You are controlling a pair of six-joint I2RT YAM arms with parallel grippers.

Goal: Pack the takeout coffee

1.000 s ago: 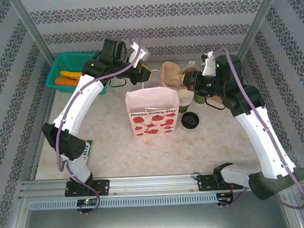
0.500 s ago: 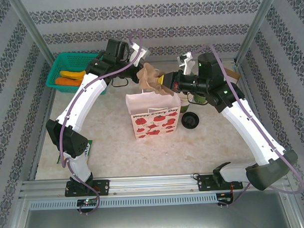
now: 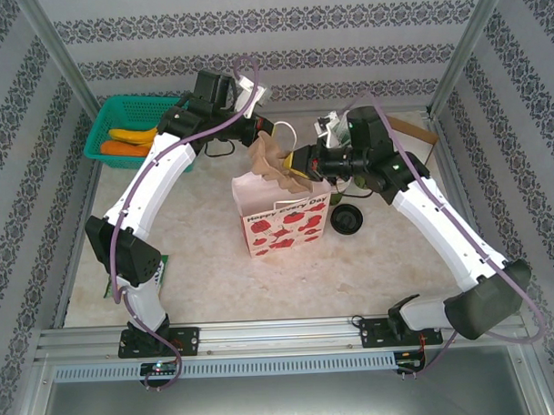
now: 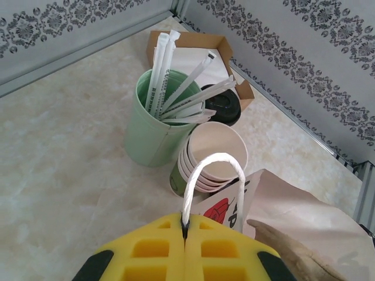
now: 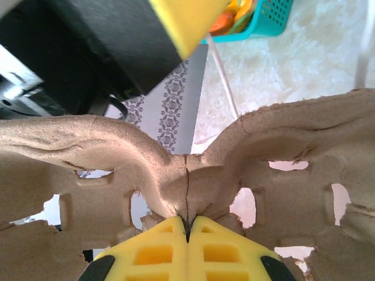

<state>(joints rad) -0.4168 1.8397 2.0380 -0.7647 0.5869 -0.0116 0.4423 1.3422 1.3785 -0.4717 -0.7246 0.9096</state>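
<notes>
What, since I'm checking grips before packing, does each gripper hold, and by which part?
Left gripper: the white handle of the paper bag, pinched on one side. Right gripper: the brown pulp cup carrier, pinched at its central ridge.

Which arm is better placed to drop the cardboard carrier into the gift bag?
Right. The right gripper holds the carrier over the bag; the left gripper pinches its handle.
</notes>
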